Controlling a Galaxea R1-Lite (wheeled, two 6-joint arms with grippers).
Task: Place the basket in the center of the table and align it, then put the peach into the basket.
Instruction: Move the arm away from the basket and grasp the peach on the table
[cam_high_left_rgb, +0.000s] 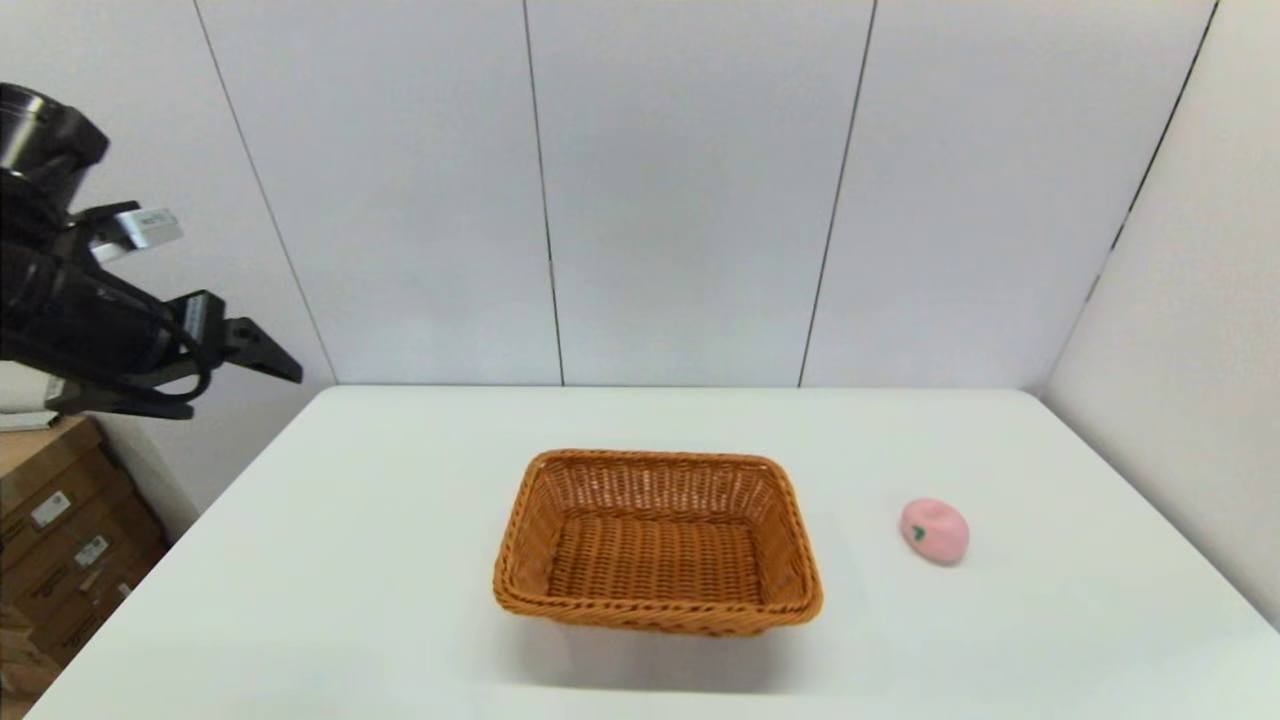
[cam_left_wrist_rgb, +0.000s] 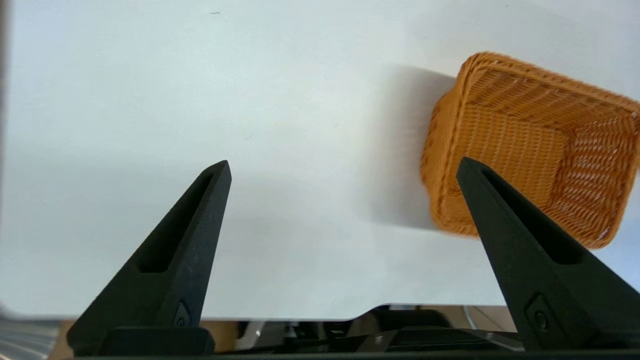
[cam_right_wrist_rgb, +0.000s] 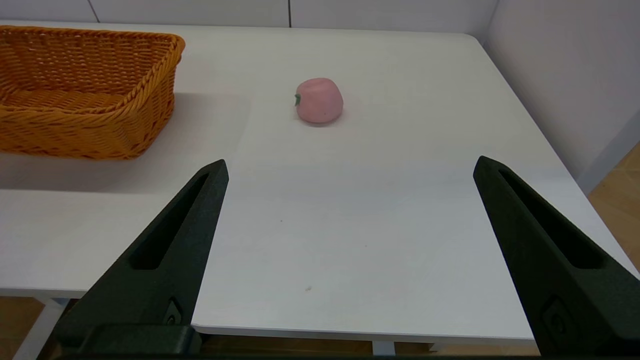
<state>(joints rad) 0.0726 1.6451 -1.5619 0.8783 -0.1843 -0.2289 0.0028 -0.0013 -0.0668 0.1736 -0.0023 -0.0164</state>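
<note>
With the basket (cam_high_left_rgb: 657, 541) already being seen square near the middle of the desk (cam_high_left_rgb: 350, 560), the peach (cam_high_left_rgb: 935, 531), lying well to the basket's right, is best being approached by the right gripper (cam_right_wrist_rgb: 350, 167), fingers spread wide and empty, while the left gripper (cam_left_wrist_rgb: 344, 167), likewise spread, is being held high off to the basket's left.

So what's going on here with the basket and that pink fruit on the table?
Nothing is being held at this moment. The basket sits empty near the middle of the table, and the peach lies on the tabletop to its right, apart from it. The left gripper is raised at the table's left side, open. The right gripper hangs near the table's front edge, open and facing the peach. The peach is not yet in the basket.
</note>
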